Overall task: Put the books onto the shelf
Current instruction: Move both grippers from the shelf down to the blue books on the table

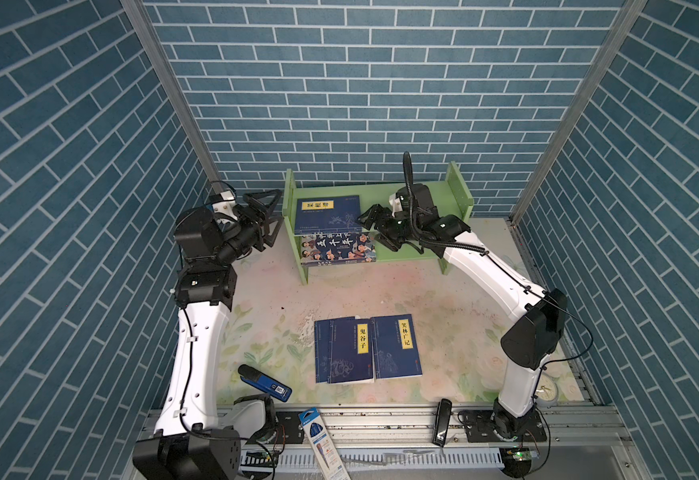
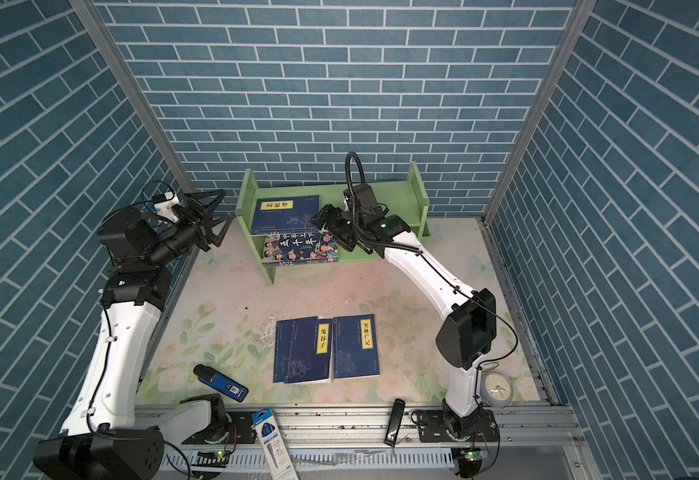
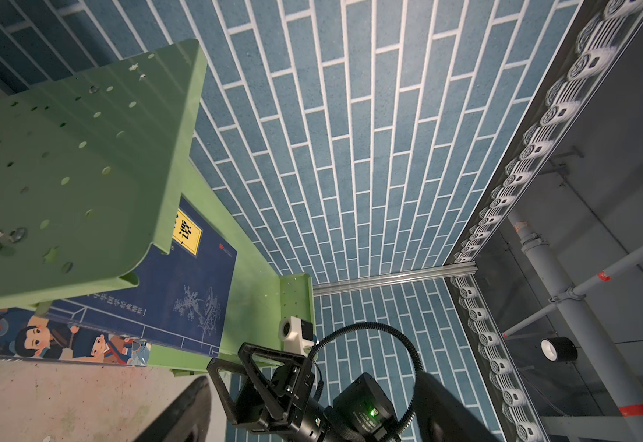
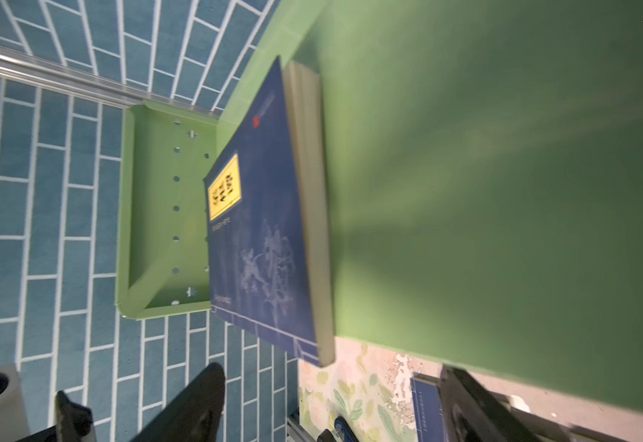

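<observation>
The light green shelf [image 1: 460, 195] stands at the back wall. A navy book with a yellow label [image 1: 327, 214] lies flat on its top tier. The cartoon-faced book [image 1: 339, 248] lies on the lower tier. More navy books lie on the table: a small pile [image 1: 343, 351] and a single one [image 1: 397, 345]. My right gripper [image 1: 374, 230] is open just right of the top-tier book, holding nothing; its wrist view shows that book [image 4: 262, 214] ahead of the spread fingers [image 4: 189, 405]. My left gripper [image 1: 273, 216] hangs open outside the shelf's left side panel [image 3: 82, 172].
A small blue handheld device [image 1: 265, 382] lies front left on the table. A pen package [image 1: 322, 440] and a black bar [image 1: 442, 422] rest on the front rail. A clock [image 2: 496, 388] sits by the right arm's base. Brick walls close in on three sides.
</observation>
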Available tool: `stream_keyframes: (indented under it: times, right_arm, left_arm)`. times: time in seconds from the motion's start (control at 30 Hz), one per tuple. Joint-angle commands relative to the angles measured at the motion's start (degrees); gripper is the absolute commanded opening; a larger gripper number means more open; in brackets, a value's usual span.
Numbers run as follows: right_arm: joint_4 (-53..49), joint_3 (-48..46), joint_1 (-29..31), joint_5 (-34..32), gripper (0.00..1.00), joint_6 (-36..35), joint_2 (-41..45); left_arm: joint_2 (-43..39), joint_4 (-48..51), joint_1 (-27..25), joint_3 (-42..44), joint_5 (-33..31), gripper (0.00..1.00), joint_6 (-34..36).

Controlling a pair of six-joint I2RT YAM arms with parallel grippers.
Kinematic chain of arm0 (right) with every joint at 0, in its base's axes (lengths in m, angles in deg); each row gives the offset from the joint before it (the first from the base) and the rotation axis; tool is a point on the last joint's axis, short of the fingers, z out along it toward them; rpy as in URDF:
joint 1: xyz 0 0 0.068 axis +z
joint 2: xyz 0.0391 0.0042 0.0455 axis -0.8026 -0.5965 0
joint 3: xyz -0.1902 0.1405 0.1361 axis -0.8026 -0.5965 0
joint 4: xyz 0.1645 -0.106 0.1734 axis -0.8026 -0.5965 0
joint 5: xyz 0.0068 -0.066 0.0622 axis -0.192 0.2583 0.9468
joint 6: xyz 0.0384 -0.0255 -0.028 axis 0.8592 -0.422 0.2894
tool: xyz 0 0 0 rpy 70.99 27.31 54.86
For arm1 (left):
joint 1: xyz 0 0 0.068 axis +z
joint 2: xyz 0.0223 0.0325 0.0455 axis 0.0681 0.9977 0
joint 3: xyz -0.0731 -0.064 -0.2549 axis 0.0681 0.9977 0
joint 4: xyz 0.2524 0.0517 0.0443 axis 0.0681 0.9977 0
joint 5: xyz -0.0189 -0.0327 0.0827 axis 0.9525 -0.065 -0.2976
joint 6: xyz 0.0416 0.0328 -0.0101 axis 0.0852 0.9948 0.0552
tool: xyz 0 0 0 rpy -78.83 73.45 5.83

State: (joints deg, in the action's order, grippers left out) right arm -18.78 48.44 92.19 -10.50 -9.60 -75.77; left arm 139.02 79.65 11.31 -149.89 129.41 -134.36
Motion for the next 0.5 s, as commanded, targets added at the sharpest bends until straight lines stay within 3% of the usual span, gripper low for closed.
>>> stream_keyframes:
  times: [0.0,0.2,0.47]
  right_arm:
    - [-4.1,1.2,-0.3,-4.0,0.87,-3.4,4.1]
    - [-5.8,-7.3,1.3,-8.8,0.84,-6.8,15.8]
    - [2.4,-39.5,8.3,-9.6,0.8,-3.1,35.4]
  left_arm:
    - [-1.9,2.8,0.4,2.0,1.3,0.85,3.6]
    - [-4.3,12.7,0.4,9.3,5.1,0.85,10.3]
    - [-7.8,27.4,-0.2,22.5,5.2,0.85,26.2]
